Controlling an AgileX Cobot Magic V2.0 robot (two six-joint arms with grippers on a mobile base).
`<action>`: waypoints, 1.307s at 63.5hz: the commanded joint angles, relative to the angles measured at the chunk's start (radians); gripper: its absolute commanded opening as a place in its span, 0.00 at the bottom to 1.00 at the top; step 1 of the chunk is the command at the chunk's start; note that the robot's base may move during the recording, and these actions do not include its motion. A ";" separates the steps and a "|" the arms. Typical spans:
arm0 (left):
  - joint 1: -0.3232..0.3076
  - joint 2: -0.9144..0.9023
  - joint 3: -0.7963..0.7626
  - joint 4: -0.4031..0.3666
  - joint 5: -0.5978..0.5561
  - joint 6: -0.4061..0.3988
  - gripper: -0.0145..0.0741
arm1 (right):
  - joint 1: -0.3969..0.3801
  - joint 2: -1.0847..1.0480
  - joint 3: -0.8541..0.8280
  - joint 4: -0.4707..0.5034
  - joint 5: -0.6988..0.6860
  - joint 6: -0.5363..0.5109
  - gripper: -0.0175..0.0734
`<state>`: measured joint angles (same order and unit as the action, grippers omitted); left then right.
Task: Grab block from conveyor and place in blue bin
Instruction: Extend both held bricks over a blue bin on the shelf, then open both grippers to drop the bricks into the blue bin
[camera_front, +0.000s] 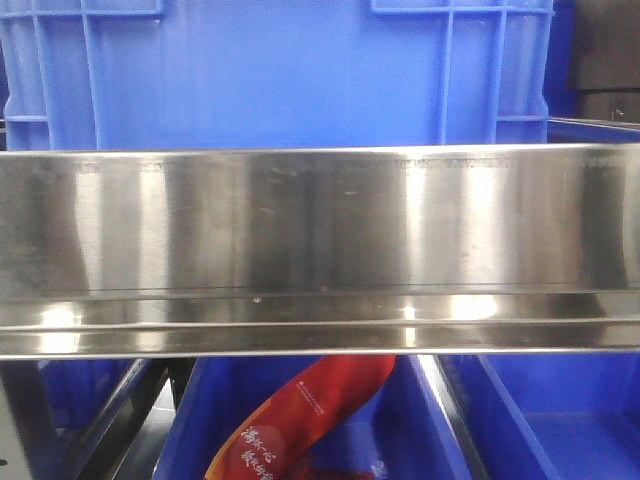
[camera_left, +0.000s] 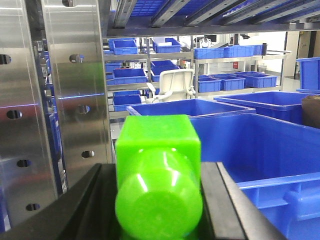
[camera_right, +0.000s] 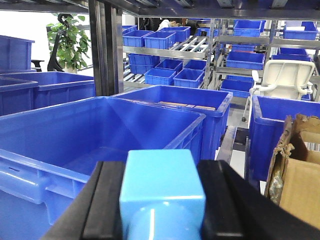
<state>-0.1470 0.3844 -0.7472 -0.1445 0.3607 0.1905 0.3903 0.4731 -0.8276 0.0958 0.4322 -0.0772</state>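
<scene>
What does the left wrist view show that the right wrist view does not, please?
Only the left wrist view: a green block gripped in the left hand, beside a perforated steel upright. Only the right wrist view: a light blue block in the right hand, a torn cardboard box and a potted plant. Both: large blue bins, a white chair and shelving.

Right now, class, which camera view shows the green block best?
The left wrist view: the green block fills its centre, clamped in the left hand. The front view shows a steel rail and blue bins, the right wrist view a light blue block; neither shows it.
</scene>
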 joint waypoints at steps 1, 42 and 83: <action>-0.005 -0.003 -0.002 -0.003 -0.015 0.000 0.04 | 0.002 -0.006 0.002 -0.004 -0.022 -0.004 0.02; -0.220 0.240 -0.105 -0.036 -0.124 0.000 0.04 | 0.002 0.222 -0.026 0.111 -0.227 -0.004 0.02; -0.320 0.851 -0.517 -0.097 -0.090 0.000 0.04 | 0.109 0.771 -0.466 0.109 -0.097 -0.197 0.02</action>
<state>-0.4601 1.1970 -1.2377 -0.2201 0.2772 0.1905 0.4900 1.1899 -1.2600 0.2073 0.3526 -0.2596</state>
